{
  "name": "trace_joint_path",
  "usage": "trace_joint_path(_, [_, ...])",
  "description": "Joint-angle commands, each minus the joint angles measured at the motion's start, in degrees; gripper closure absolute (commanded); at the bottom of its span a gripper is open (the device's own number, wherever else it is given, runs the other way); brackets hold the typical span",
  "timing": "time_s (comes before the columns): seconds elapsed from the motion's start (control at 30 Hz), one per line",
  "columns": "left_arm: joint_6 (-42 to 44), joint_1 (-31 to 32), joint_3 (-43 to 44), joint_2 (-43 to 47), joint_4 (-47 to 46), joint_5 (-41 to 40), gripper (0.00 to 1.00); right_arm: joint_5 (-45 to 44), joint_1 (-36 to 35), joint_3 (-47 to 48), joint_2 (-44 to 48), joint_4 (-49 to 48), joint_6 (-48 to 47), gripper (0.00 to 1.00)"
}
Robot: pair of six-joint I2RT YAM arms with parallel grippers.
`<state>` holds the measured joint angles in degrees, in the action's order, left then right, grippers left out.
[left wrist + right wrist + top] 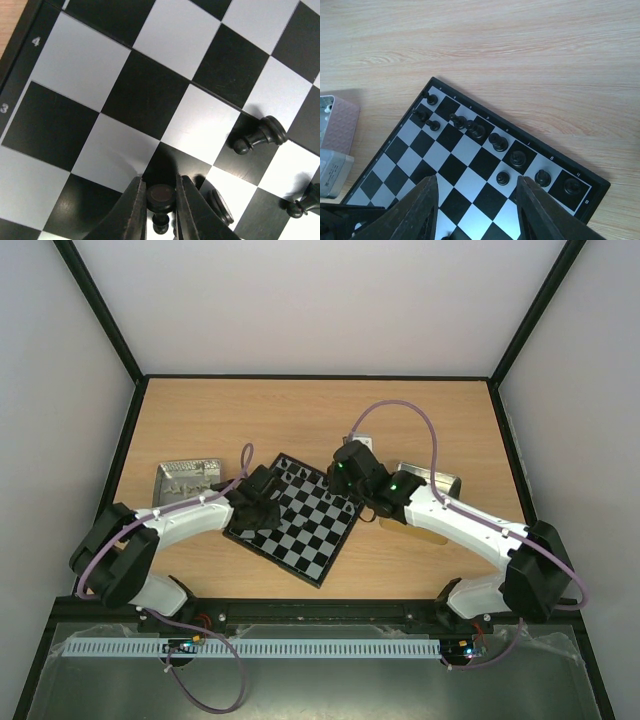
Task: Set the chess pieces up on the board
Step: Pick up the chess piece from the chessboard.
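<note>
The board (pixel 306 538) lies tilted at the table's middle. My left gripper (pixel 262 504) is low over its left part, and in the left wrist view it (pixel 161 202) is shut on a small black chess piece (pixel 161 195) right above the squares (pixel 80 65); I cannot tell whether the piece touches them. Other black pieces (pixel 260 136) lie on their sides close to its right. My right gripper (pixel 345 476) hovers over the board's far-right edge, and in the right wrist view it (pixel 477 210) is open and empty. Several black pieces (pixel 499 143) stand along the board's far rim (pixel 530 137).
A metal tray (pixel 187 478) with small pieces stands left of the board, and another tray (pixel 432 480) lies to the right under the right arm. A tray's corner (pixel 334 130) shows at the left of the right wrist view. Bare wood (pixel 520 50) lies beyond the board.
</note>
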<state>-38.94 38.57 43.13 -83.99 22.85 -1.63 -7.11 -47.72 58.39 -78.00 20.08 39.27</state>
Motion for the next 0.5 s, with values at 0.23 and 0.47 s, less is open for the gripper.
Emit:
trace_joint_path(0.23, [-6.1,0.0,-0.5,5.6,0.3,0.7,0.92,12.2,-0.1,-8.7,4.9,-14.5,-1.6,0.58])
trace_joint_path(0.47, [-19.2,-2.5,-3.3,15.8,-4.0,9.3,0.88,19.6,-2.7,-16.9,8.1,-29.9,-0.8,0.50])
